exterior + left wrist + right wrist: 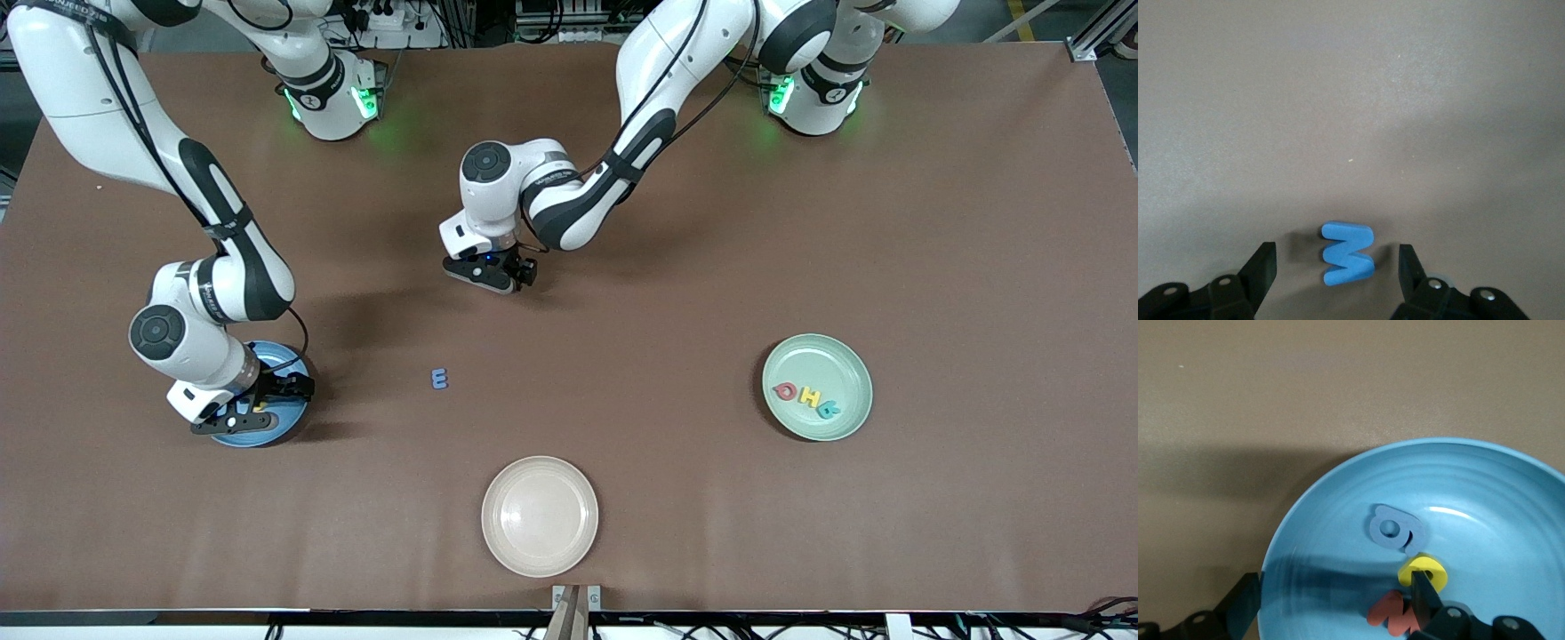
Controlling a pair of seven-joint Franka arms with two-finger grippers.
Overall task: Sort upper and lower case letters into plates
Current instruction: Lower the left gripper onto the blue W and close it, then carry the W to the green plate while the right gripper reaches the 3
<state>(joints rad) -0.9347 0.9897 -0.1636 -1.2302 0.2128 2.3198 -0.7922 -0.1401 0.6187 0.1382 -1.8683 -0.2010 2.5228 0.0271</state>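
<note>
A bright blue letter lies flat on the table between the open fingers of my left gripper, which do not touch it. In the front view that gripper is low over the table's middle and hides the letter. Another blue letter lies alone, nearer the front camera. My right gripper hangs open over the sky blue plate, holding nothing. That plate holds a grey-blue letter, a yellow one and a red one. The mint green plate holds red, yellow and teal letters.
A cream-beige plate with nothing in it sits near the table's front edge, nearer the front camera than the lone blue letter. The blue plate is at the right arm's end of the table, the green plate at the left arm's end.
</note>
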